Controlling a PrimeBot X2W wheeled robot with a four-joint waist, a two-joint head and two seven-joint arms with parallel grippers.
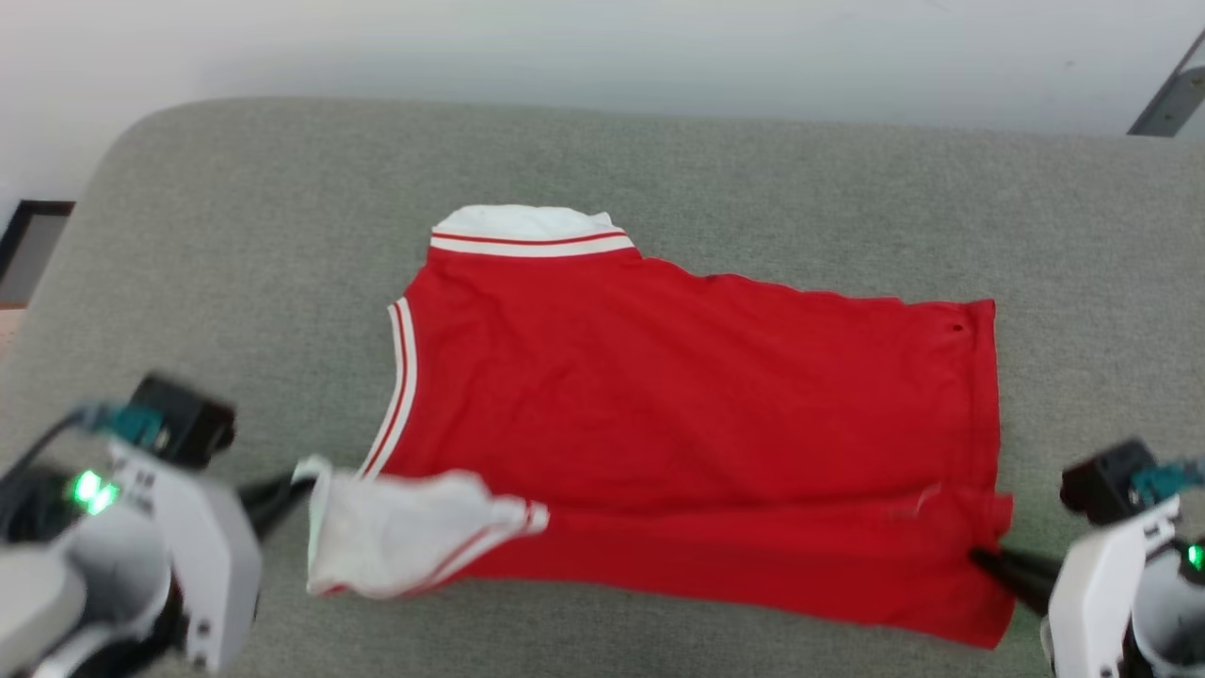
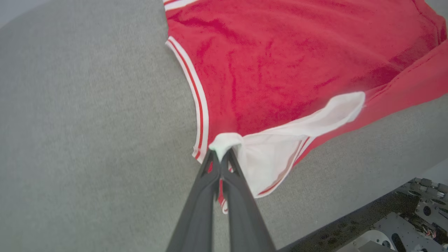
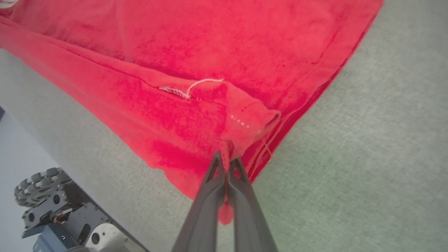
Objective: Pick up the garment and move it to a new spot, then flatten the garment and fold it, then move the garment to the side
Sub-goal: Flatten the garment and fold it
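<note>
The red jersey [image 1: 697, 405], seemingly soft and limp, lies on the grey cushion [image 1: 235, 245], left gripper [image 1: 294, 485] pinching its white sleeve, right gripper [image 1: 984, 560] pinching a hem corner, both likely sound holds.

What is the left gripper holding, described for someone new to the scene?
On the grey cushion lies a red jersey. At its near left corner, a crumpled white sleeve is pinched by the left gripper. The other white sleeve lies flat at the far edge; the right gripper pinches plain red hem.

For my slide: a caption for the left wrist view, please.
Left end effector pinching white sleeve of the garment on grey surface.
</note>
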